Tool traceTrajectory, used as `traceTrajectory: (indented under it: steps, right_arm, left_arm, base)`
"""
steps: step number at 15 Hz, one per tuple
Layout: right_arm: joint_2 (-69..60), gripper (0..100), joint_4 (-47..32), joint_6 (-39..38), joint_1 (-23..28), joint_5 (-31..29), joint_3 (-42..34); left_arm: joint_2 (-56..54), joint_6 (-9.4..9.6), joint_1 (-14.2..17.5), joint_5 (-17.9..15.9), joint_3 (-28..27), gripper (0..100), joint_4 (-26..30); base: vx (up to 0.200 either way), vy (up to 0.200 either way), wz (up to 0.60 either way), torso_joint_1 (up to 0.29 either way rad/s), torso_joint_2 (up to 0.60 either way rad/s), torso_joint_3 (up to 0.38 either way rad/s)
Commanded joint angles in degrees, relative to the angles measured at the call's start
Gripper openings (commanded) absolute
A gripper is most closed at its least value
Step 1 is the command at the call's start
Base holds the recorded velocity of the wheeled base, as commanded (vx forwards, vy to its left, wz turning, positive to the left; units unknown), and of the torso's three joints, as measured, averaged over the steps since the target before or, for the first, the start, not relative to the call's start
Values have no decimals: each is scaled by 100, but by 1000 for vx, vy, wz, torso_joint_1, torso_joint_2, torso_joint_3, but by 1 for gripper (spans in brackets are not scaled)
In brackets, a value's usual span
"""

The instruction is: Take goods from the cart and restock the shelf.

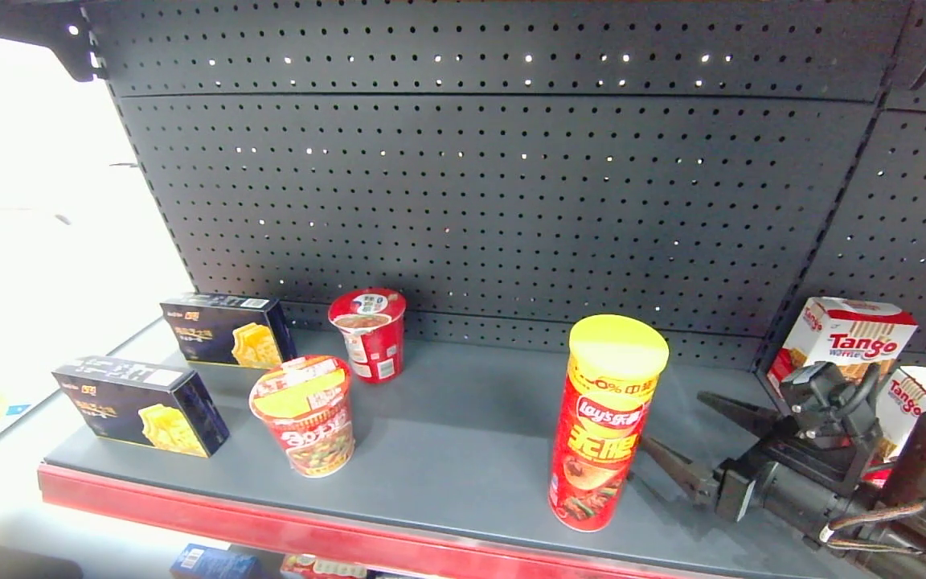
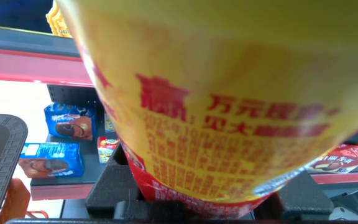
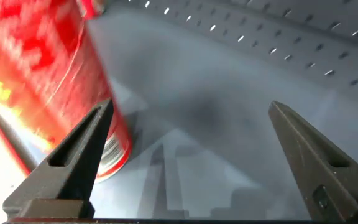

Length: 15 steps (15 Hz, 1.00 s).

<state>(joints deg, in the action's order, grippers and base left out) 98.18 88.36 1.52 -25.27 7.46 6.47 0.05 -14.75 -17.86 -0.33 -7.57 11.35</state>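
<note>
Can (image 1: 604,422): upright on shelf (image 1: 463,450), long axis vertical, yellow lid up. Right end effector (image 1: 672,418): spread apart, just right of can. Left wrist view: yellow pack (image 2: 216,93) close up; left end effector (image 2: 197,186) part shut, holding it.

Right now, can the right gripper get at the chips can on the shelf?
Probably yes: the right gripper stands open right beside the chips can, jaws pointing toward it, with only bare shelf between them.
</note>
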Motion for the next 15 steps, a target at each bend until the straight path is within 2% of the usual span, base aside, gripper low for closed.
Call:
traceTrajectory:
  steps: [1,4,5,7,9,12,15]
  right_arm:
    - [-212,100,-12,67,119,1,117]
    - [-625,100,-249,296,321,1,302]
    - [-1495,100,-1514,577,532,10,829]
    - [-2523,100,-3624,586,506,-61,1664]
    - [-3042,100,-4846,595,488,-386,1902]
    - [-3771,100,-4942,586,365,-605,1462]
    - [-4439,100,-4951,542,339,-1080,952]
  left_arm:
    - [-5,-2,-7,-2,1,0,-1]
    - [-5,7,2,-2,1,0,-1]
    - [-5,7,-7,-29,-8,0,-1]
    - [-5,-2,-86,-20,1,0,-1]
    - [-5,7,-113,-20,1,0,-1]
    - [-5,7,-104,-2,1,0,-1]
    - [-5,7,-104,-11,1,0,-1]
  base:
    - [0,0,0,0,0,0]
    - [0,0,0,0,0,0]
    - [0,0,0,0,0,0]
    - [0,0,0,0,0,0]
    - [0,0,0,0,0,0]
    - [0,0,0,0,0,0]
    - [0,0,0,0,0,0]
